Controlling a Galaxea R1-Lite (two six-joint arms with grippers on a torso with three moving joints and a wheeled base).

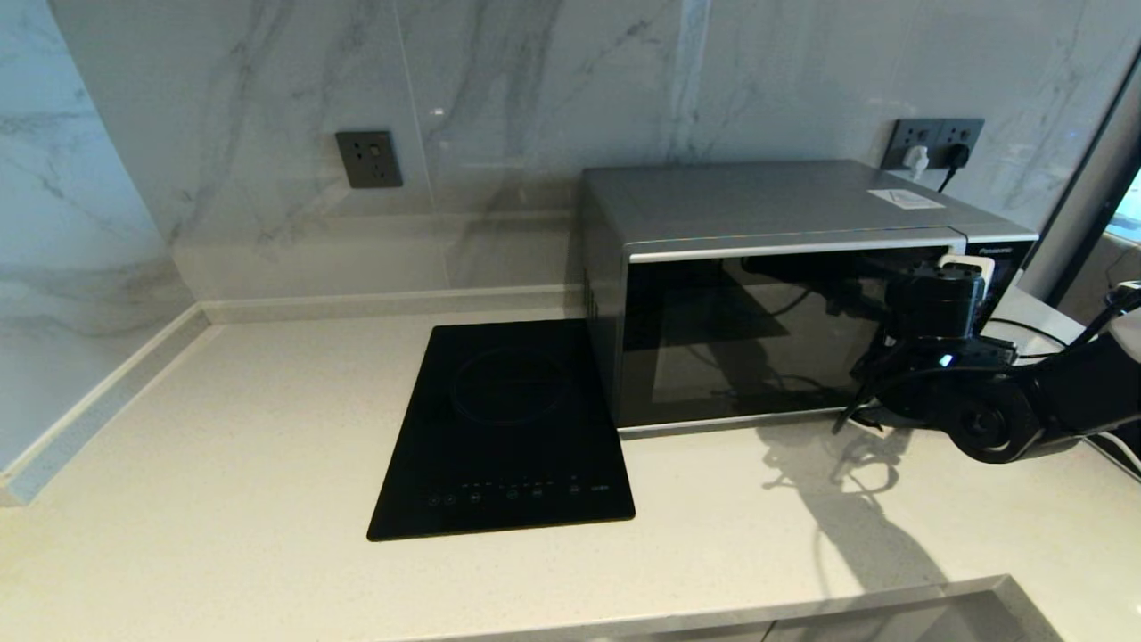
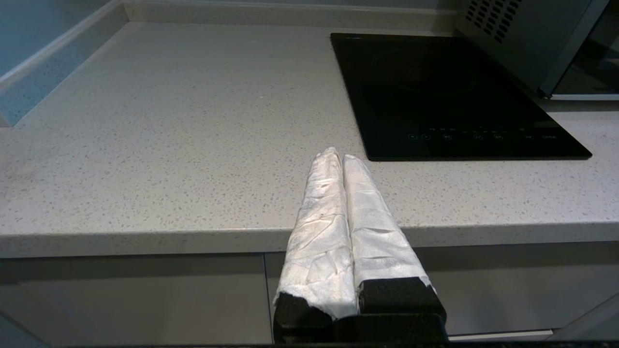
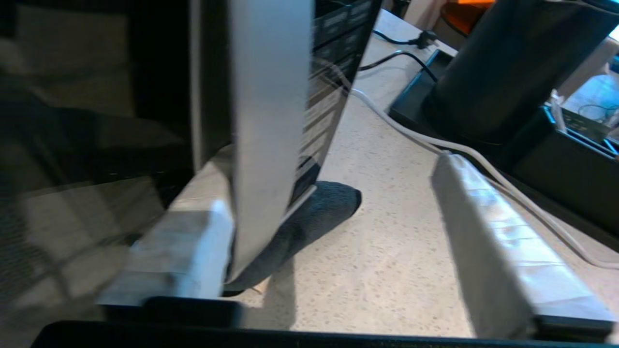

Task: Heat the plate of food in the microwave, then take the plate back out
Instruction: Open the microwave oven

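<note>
The silver microwave (image 1: pixel 767 209) stands at the back right of the counter, its dark glass door closed. My right gripper (image 1: pixel 961 267) is at the door's right edge. In the right wrist view it (image 3: pixel 329 169) is open around the curved silver handle (image 3: pixel 268 121): one taped finger lies behind the handle against the glass, and the other finger (image 3: pixel 488 227) stands well clear of it, over the counter. The plate of food is out of view. My left gripper (image 2: pixel 338 157) is shut on nothing, raised near the counter's front edge.
A flat black induction hob (image 1: pixel 508 428) lies left of the microwave. Wall sockets with plugs (image 1: pixel 931 147) sit behind it. A white cable (image 3: pixel 411 135) and a dark appliance (image 3: pixel 483 72) occupy the counter right of the microwave.
</note>
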